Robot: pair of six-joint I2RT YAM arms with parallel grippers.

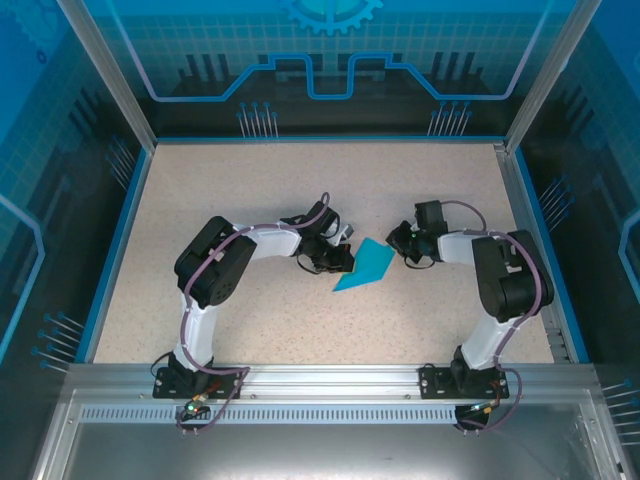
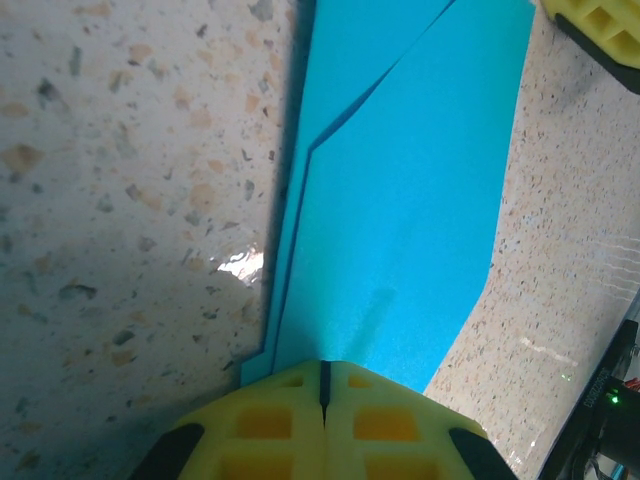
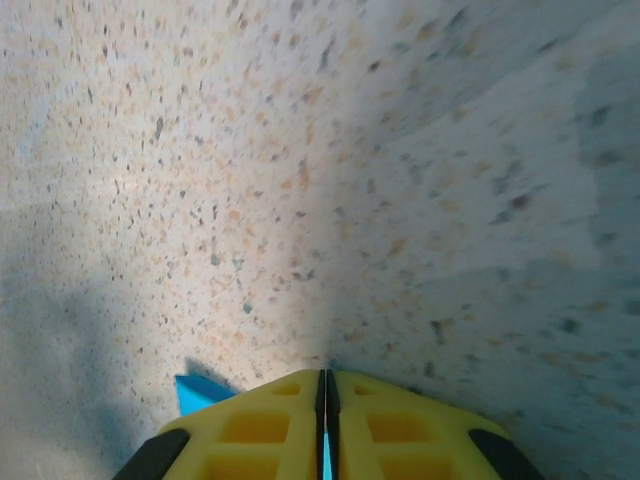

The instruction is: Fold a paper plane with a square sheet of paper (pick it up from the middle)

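Note:
The turquoise sheet of paper point(image 1: 363, 265) lies folded into a slanted, creased shape on the speckled table, between my two grippers. In the left wrist view the paper point(image 2: 400, 200) shows layered flaps and a diagonal crease. My left gripper point(image 1: 340, 258) sits at its left end, its yellow jaws point(image 2: 323, 365) shut tight with their tips over the paper's near edge and nothing visible between them. My right gripper point(image 1: 402, 245) is at the paper's right corner. Its jaws point(image 3: 326, 375) are slightly open, with a thin sliver of the blue paper showing between them, and a corner of the paper point(image 3: 200, 392) pokes out to their left.
The table point(image 1: 250, 190) is walled by blue-lit panels, with a blue rim point(image 1: 120, 240) on the left and an aluminium rail point(image 1: 320, 375) at the near edge. A yellow finger of the right gripper point(image 2: 600, 20) shows at the far end of the paper.

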